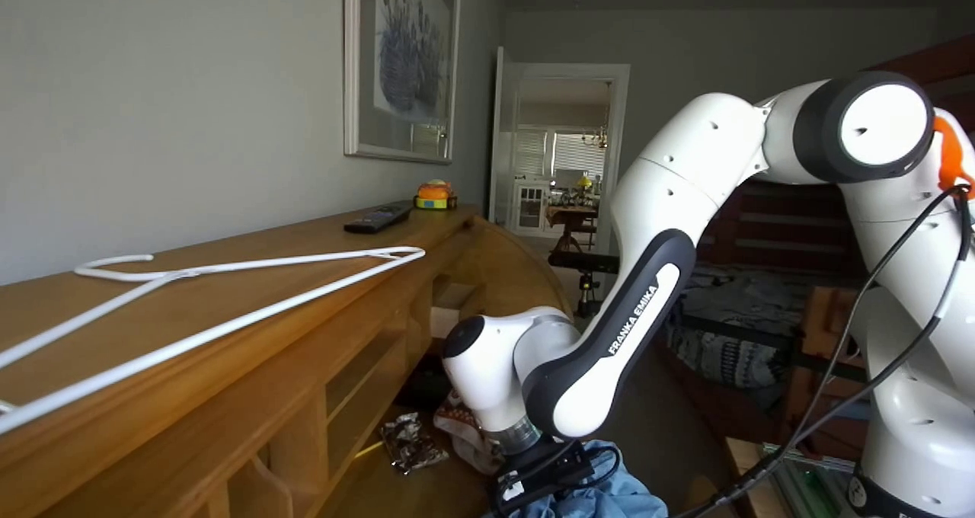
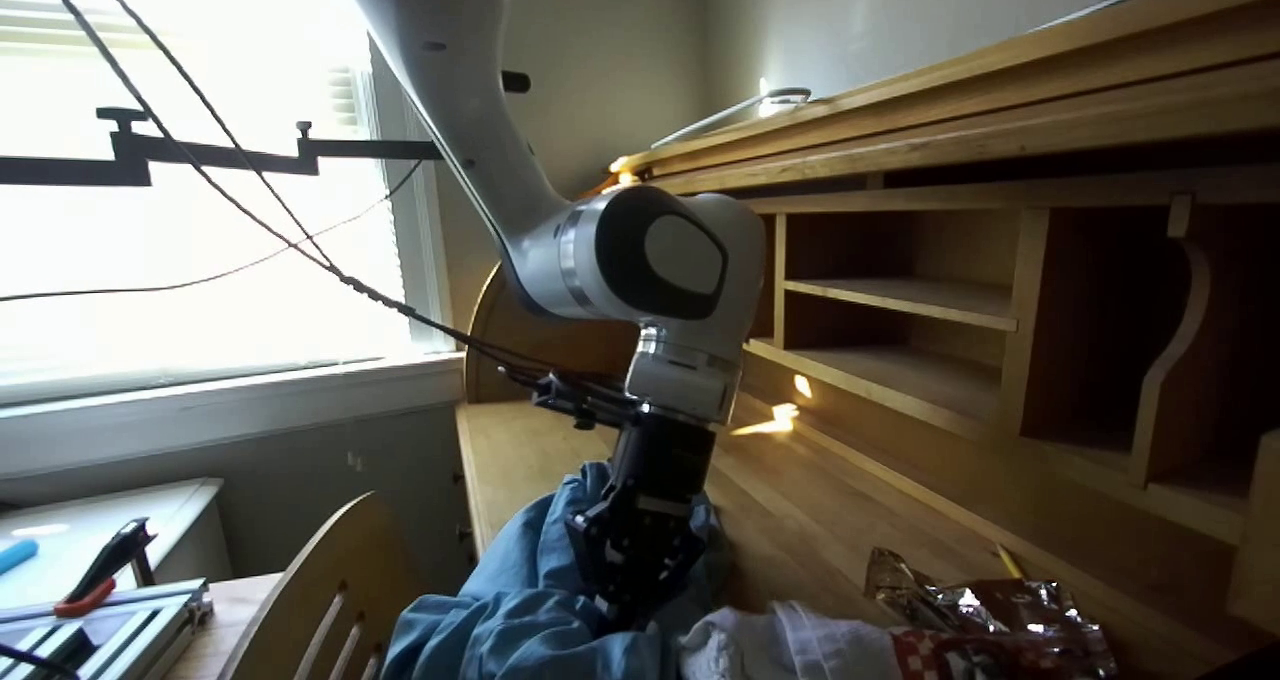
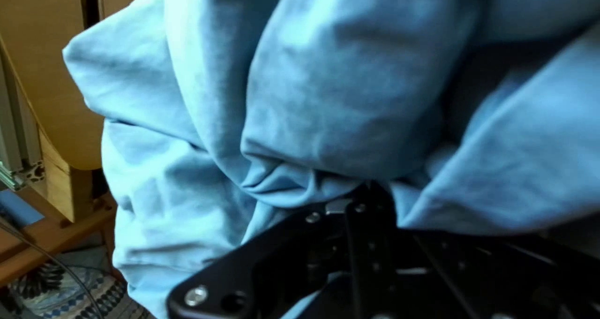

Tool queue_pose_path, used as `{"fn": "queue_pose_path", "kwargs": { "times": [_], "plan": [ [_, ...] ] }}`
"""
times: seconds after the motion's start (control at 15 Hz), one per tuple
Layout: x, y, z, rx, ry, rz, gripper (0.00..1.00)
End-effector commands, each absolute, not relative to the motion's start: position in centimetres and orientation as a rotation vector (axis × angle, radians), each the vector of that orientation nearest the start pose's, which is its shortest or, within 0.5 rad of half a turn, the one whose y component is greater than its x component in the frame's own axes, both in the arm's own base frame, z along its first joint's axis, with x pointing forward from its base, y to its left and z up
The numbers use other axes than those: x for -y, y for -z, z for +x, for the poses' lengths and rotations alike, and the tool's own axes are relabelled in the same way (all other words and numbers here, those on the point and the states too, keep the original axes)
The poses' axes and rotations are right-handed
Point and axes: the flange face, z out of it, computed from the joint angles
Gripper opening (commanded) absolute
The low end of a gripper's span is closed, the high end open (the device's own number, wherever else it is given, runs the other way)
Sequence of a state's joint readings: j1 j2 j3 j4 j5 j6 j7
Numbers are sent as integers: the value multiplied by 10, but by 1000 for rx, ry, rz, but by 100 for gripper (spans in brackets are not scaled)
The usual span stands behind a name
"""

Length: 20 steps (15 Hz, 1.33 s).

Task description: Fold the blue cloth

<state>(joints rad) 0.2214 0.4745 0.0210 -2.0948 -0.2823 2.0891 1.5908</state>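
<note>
The blue cloth lies bunched up and crumpled on the wooden desk, seen in both exterior views [image 1: 617, 497] [image 2: 530, 625]. It fills much of the wrist view [image 3: 178, 178] in thick folds. My gripper [image 2: 625, 605] points down into the cloth, and its fingertips are partly sunk in the folds. In the wrist view the black fingers [image 3: 370, 197] come together at the tips, and cloth gathers right at them. The gripper looks shut on a fold of cloth. The very tips are hidden by fabric.
A white and red cloth [image 2: 790, 645] and a shiny foil wrapper [image 2: 990, 610] lie beside the blue cloth. Desk shelves [image 2: 900, 300] rise behind the arm. A white hanger [image 1: 228, 324] and a remote [image 1: 378, 218] are on top. A chair back [image 2: 340, 580] stands at the desk's front.
</note>
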Motion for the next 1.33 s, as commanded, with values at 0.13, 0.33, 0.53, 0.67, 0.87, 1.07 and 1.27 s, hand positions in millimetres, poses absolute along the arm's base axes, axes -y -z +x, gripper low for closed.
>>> {"fn": "queue_pose_path", "kwargs": {
  "times": [0.13,0.33,0.53,0.67,0.87,1.07,1.27],
  "plan": [
    [-126,-150,535,-2093,-265,-2995,0],
    [-118,-160,548,-2145,-249,-2936,0],
    [-112,-171,559,-2182,-191,-2875,0],
    [-114,-179,564,-2173,-114,-2846,0],
    [-119,-191,570,-2160,-20,-2778,0],
    [-130,-196,572,-2107,36,-2786,28],
    [-139,-211,556,-2031,7,-2846,47]
  ]
}}
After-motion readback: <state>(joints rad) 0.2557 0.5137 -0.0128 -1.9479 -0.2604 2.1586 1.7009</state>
